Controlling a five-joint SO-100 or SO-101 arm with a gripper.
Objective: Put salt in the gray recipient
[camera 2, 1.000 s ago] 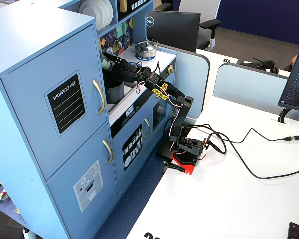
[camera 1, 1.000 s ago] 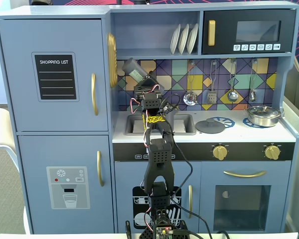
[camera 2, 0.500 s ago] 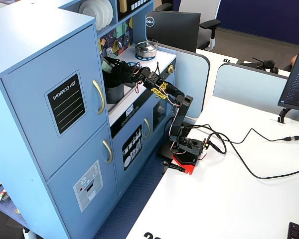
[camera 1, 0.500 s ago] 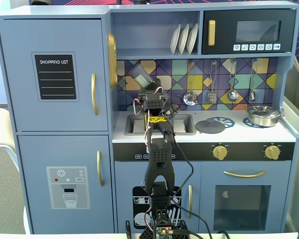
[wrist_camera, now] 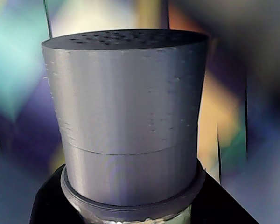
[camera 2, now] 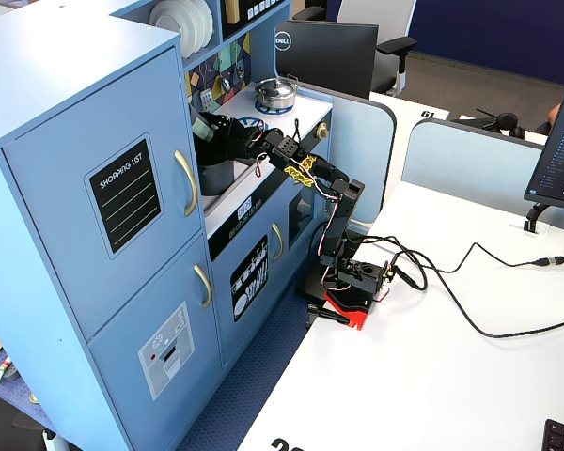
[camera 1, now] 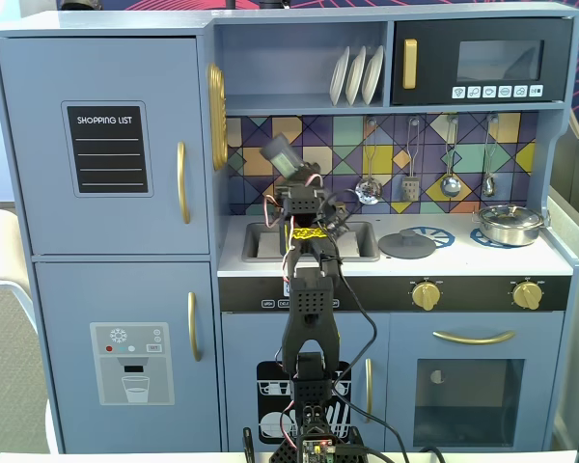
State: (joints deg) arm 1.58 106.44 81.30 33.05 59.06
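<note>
Wrist view, salt (wrist_camera: 128,121) clamped in gripper (camera 1: 291,183) (fingertips hidden), base cut off

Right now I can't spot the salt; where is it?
In a fixed view the salt is held up in the claw, tilted left, above the sink and before the tiled backsplash.

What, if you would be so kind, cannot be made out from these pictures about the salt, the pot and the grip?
- The gray recipient: hidden behind the arm in the front fixed view; only partly seen in the side one.
- The gripper: its fingers are too small in both fixed views; the salt fills the wrist view.
- Salt falling: too small to tell.
- Wrist background: blurred.
</note>
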